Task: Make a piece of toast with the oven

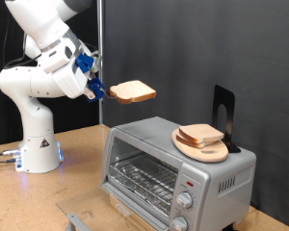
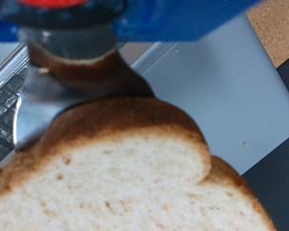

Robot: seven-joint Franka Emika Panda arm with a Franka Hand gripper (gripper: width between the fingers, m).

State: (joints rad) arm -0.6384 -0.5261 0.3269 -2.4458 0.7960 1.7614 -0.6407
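My gripper (image 1: 99, 91) is shut on a metal tool that holds one edge of a piece of toast (image 1: 133, 92), a pale slice with a tan crust, and holds it flat in the air above the silver oven (image 1: 173, 164). In the wrist view the slice (image 2: 125, 173) fills the frame, with the metal tool against its crust. Two like slices lie stacked on a round wooden plate (image 1: 208, 151) on the oven's top. The oven's glass door is open, with the wire rack (image 1: 143, 176) showing inside and two knobs (image 1: 186, 200) at the exterior view's right.
A black stand (image 1: 223, 111) rises behind the plate on the oven top. The arm's white base (image 1: 37, 144) stands on the wooden table at the exterior view's left. A small grey object (image 1: 79, 222) lies at the exterior view's bottom edge.
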